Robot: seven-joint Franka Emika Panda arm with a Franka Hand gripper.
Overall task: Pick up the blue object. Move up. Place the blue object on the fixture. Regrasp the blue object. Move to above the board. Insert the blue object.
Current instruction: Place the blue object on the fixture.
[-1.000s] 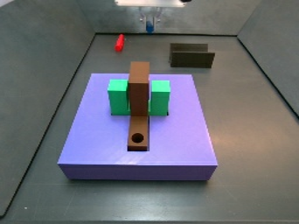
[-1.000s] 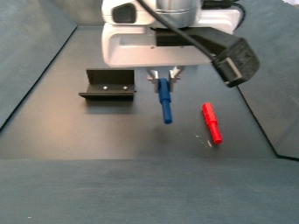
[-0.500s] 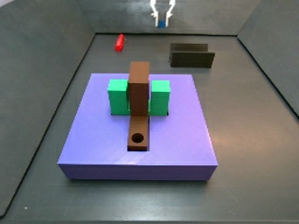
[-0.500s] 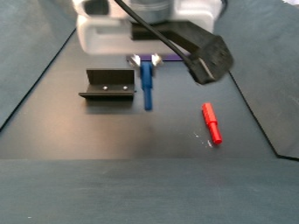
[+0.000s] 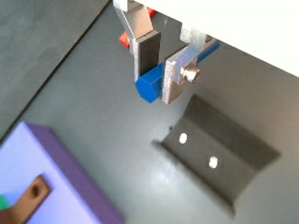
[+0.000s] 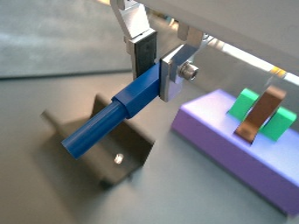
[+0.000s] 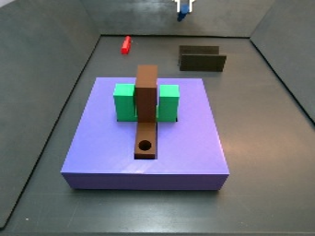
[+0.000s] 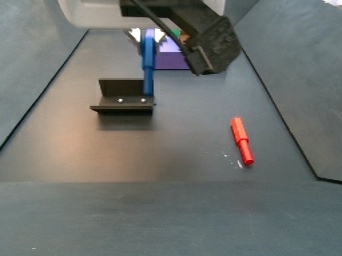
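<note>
My gripper (image 5: 159,80) is shut on the blue object (image 5: 149,86), a slim blue peg, by its top end. In a side view the peg (image 8: 147,70) hangs upright from the gripper (image 8: 148,40), with its lower end just above the fixture (image 8: 123,97). In a wrist view the peg (image 6: 111,118) points down at the fixture (image 6: 117,156). The gripper (image 7: 182,8) shows at the far top of a side view, near the fixture (image 7: 201,58). The board (image 7: 185,152) lies in front, with its green block (image 7: 124,101) and brown bar (image 7: 146,115).
A red peg (image 8: 242,140) lies on the floor to the right of the fixture, and shows in another side view (image 7: 125,43). Grey walls (image 7: 62,74) bound the floor. The board's corner (image 5: 52,179) and the fixture (image 5: 225,150) show in a wrist view.
The gripper has risen with the blue peg and carried it sideways, away from the red peg, to above the fixture.
</note>
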